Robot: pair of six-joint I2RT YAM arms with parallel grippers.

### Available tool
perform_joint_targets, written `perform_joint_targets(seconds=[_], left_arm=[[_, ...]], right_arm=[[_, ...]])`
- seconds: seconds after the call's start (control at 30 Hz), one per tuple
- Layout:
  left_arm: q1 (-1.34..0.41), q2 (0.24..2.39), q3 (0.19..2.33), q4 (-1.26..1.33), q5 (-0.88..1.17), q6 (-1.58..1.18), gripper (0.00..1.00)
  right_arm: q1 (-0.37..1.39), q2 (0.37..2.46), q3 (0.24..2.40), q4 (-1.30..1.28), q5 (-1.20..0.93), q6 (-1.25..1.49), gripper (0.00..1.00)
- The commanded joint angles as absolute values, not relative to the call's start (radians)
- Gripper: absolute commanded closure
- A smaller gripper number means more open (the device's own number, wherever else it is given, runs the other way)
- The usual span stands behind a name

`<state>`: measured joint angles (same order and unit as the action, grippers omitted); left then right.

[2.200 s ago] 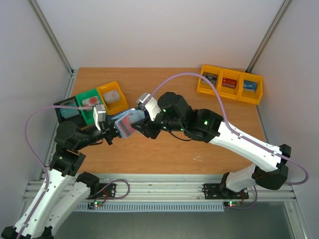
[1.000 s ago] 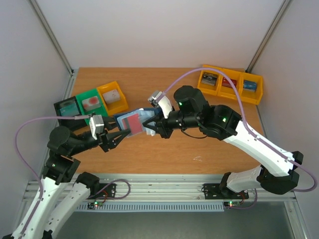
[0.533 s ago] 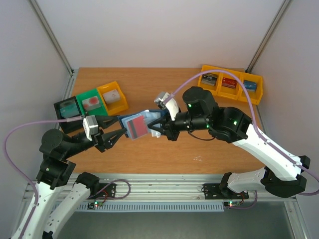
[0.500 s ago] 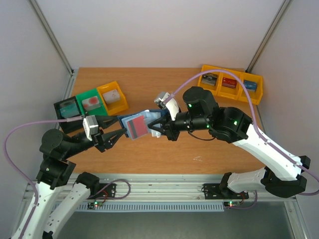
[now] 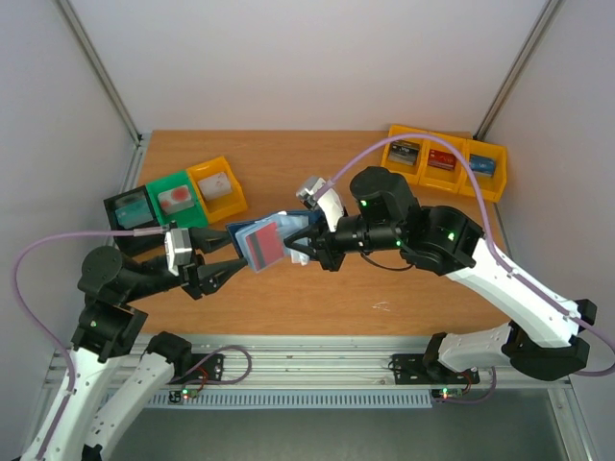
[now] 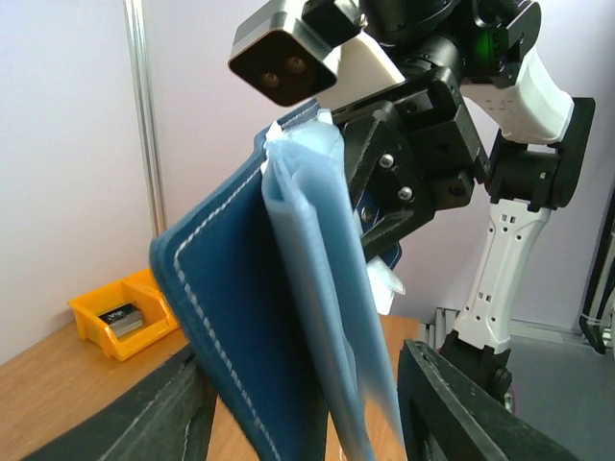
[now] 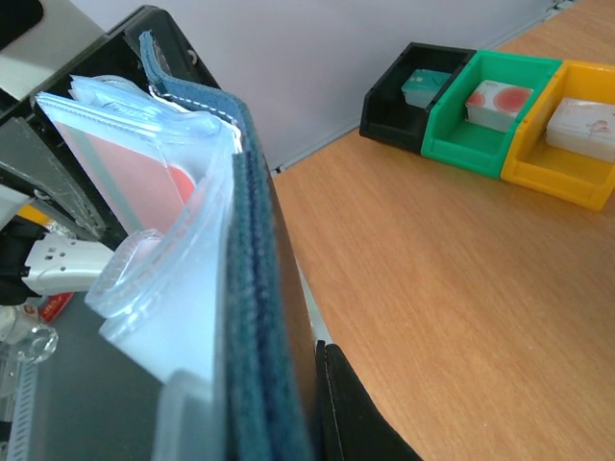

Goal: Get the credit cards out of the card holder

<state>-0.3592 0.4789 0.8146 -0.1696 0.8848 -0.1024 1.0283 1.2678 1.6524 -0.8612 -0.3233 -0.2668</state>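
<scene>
Top external, red card [image 5: 263, 248], print seemingly illegible

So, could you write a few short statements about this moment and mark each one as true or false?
1. The right pincer holds the card holder up above the table. True.
2. A red card shows inside the holder. True.
3. The left pincer is shut on that card. False: its jaws stand open and grip nothing.
4. The green bin stands apart from all other bins. False: it sits between a black bin and a yellow bin.
</scene>
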Motion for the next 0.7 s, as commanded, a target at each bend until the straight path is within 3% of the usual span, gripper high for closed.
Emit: perform_joint_targets(seconds=[0.0,0.1,0.3,0.67], left_arm=[[-0.356,0.497,0.831,-0.101,0.913,-0.122,0.48],[-0.357,0.500,0.829,-0.100,0.928,-0.120,0.47],[-0.356,0.501,0.828,-0.092,0.907,-0.116,0.60],[-0.355,0.474,0.836,-0.152,0.826,-0.100,0.58]], right_arm=[[1.028,1.289,1.684,-0.837,-0.341,-0.257,0.99],[1.028,1.297,1.687,-0.841,-0.340,-0.259,0.99],[1.028,1.303,1.689,-0.826,-0.385,-0.265,0.99],[1.026,1.258,1.672,-0.851,-0.368,-0.303,0.99]])
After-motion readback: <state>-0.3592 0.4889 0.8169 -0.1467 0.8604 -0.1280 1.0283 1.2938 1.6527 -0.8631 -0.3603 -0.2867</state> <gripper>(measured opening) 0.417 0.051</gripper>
